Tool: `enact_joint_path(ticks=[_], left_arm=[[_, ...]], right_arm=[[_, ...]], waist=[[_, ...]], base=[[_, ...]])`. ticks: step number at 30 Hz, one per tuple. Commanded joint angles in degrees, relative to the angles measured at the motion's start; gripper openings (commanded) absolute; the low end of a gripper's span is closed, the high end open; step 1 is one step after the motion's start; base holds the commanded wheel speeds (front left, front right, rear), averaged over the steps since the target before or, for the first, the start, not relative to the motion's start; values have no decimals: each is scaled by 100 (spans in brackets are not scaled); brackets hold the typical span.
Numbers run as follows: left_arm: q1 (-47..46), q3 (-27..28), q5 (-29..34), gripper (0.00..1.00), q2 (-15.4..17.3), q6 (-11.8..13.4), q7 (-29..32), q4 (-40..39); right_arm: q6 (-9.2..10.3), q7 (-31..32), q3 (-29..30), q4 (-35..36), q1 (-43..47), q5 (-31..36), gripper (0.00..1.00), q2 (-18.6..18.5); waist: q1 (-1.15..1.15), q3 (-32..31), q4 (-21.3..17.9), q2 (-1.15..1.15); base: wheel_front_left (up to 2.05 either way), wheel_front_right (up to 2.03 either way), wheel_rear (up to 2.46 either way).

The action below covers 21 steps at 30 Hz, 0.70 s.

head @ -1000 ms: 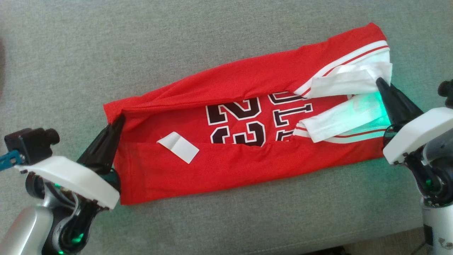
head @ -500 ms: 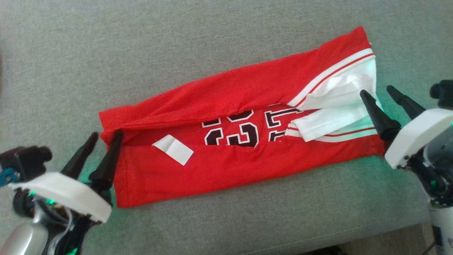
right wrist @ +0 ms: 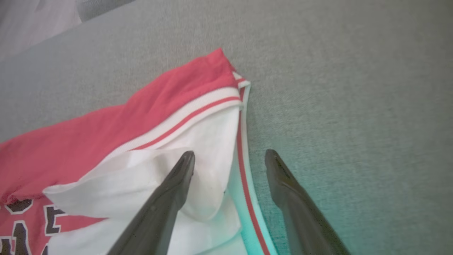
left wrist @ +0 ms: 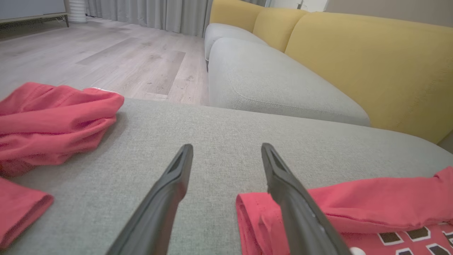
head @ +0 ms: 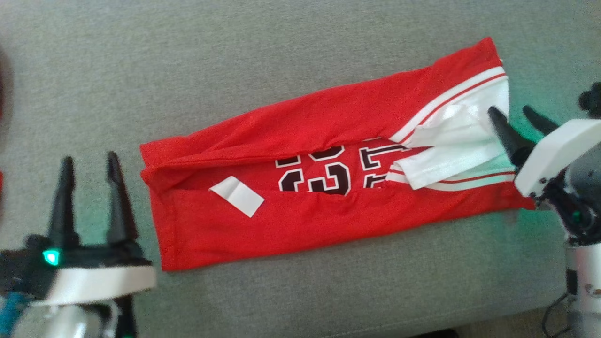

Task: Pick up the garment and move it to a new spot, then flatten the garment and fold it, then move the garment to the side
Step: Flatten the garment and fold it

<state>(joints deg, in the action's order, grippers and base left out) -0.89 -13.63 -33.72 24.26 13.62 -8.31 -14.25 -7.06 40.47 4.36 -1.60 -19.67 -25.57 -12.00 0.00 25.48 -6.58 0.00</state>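
One red shirt (head: 328, 117) lies folded lengthwise on the grey sofa (head: 235, 56). We hold both jaws open, one pair at each end. Perhaps two more red clothes (left wrist: 53, 120) lie nearby.

Bright, even daylight; barely any shadow. Soft and grainy from the head; stretched at wrist-view edges; teal glow on the garment (right wrist: 148, 141) by the right claw (right wrist: 230, 153).
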Motion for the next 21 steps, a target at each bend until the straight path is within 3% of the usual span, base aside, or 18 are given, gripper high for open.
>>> enact_joint_path(ticks=[1, 7, 18, 21], left_arm=[[-144, 132, 60, 100, -7, 15, -155, -83], [-90, -212, 485, 100, -405, -118, -597, 395], [54, 136, 905, 100, -1002, -501, -667, 616], [102, 299, 1070, 100, -1156, -697, -667, 674]], right_arm=[[-43, 43, -85, 101, -64, 79, 100, -25], [-43, 135, -312, -433, -4, 326, 100, -100], [-43, 392, -319, -799, 252, 421, 100, -336], [-43, 594, -224, -918, 276, 264, 100, -220]], waist=[[0, 3, 54, 0], [0, -64, 247, 0], [0, -195, 419, 0], [0, -217, 424, 0]], base=[[0, 0, 0], [0, 0, 0], [0, 0, 0], [0, 0, 0]])
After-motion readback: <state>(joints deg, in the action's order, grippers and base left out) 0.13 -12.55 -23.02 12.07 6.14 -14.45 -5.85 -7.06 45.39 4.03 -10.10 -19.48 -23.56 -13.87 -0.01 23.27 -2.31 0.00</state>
